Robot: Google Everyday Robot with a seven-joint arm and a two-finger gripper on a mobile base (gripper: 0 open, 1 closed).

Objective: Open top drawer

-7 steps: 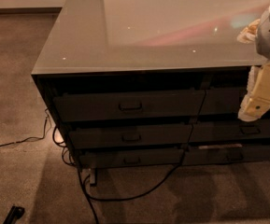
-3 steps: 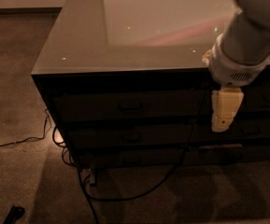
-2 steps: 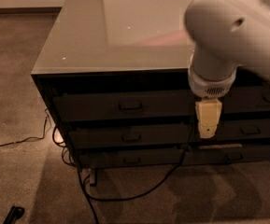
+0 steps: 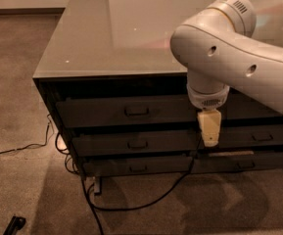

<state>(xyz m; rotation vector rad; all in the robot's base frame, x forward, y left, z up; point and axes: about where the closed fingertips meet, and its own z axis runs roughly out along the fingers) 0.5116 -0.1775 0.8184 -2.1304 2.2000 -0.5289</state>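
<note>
Wide dark grey-black top drawer [image 4: 97, 112] sits shut under the grey bench [image 4: 82, 48]. My tool [image 4: 210, 137] hangs right of its small metal loop handle [image 4: 136, 111], holding nothing visible; opening: cannot tell. Best to shift left, level with the loop, and hook it squarely.

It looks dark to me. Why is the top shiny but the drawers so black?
Camera view: the countertop reflects pinkish glare; its overhang shades the top drawer; the pale gripper, hanging right of the drawer's handle, catches light.

The top drawer [image 4: 102, 112], dark and flat-fronted with a small centred handle [image 4: 136, 110], appears shut. The gripper [image 4: 210, 140] hangs at its 3 o'clock end.
</note>
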